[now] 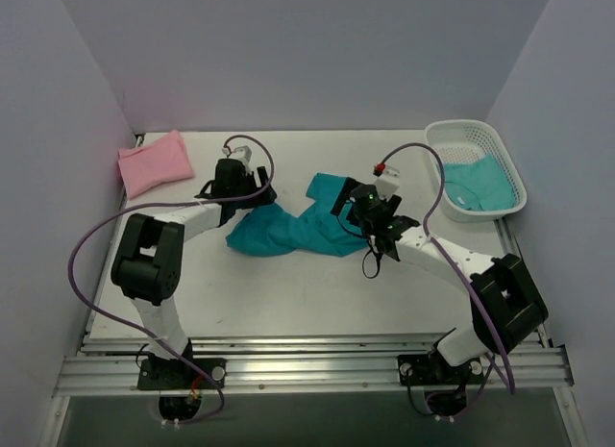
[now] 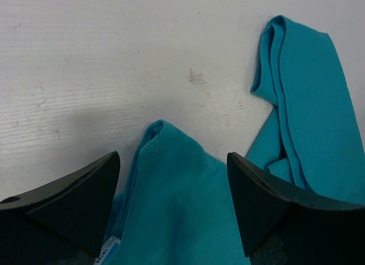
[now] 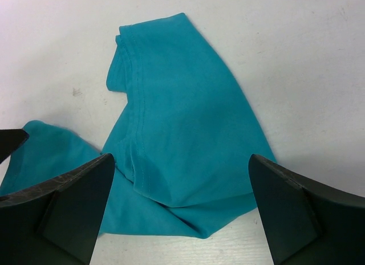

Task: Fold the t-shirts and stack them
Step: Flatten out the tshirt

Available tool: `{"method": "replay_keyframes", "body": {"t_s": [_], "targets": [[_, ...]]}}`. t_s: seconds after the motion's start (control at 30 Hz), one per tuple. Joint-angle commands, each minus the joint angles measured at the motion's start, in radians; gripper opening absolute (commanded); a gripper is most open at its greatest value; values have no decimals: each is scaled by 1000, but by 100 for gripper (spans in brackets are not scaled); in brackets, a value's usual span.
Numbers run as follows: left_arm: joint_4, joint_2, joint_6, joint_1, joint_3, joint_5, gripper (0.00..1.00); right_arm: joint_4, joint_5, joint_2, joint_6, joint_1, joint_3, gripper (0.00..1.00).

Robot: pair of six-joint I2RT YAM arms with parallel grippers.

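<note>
1. Task item: one teal t-shirt [image 1: 288, 231] lies crumpled on the bench [image 1: 288, 303], midway between the two arms. A folded pink t-shirt [image 1: 154, 163] lies at the far left corner. More teal cloth [image 1: 476, 183] sits in the white mesh basket [image 1: 468, 128] at the far right.
2. Long axis: in the top view the crumpled shirt runs left to right across the bench, with one lobe pointing away from the arm bases near its right half.
3. Left claw [image 2: 172, 162]: fingers apart, nothing clamped. It hangs over the shirt's left end. A rounded fold of cloth lies in the gap between the fingers, and a second bunched fold lies further off to its right.
4. Right claw [image 3: 181, 162]: fingers spread wide, nothing clamped. It hangs over the shirt's right end, with the far lobe straight ahead of the gap.
5. Governing relation: each claw stands over its own end of the long axis, so neither arm is clearly nearer. The likely next move is a grasp by the left claw alone, to spread the shirt flat.
</note>
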Motion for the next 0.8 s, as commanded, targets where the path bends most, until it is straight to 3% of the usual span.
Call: {"method": "replay_keyframes", "body": {"t_s": [0.0,0.1,0.2,0.23,0.33,0.37,0.57,0.77], "targets": [[25,24,1,-8,10,36,81,4,10,-37,2,-6,-4,100],[36,36,-6,-11,10,57,77,6,11,-36,2,-11,-6,100],[45,54,-13,-13,21,86,60,7,8,-27,2,-15,-4,100],[45,59,-13,-14,28,92,46,7,7,-22,0,-17,-4,100],[28,76,-10,-19,51,92,19,15,5,-10,0,-20,-6,100],[22,79,-6,-25,59,85,3,20,5,-8,0,-22,-6,100],[7,24,1,-51,74,72,2,20,-1,1,-1,-31,-4,100],[-113,-284,-3,-77,188,174,2,20,3,-22,0,-38,-13,100]]}}
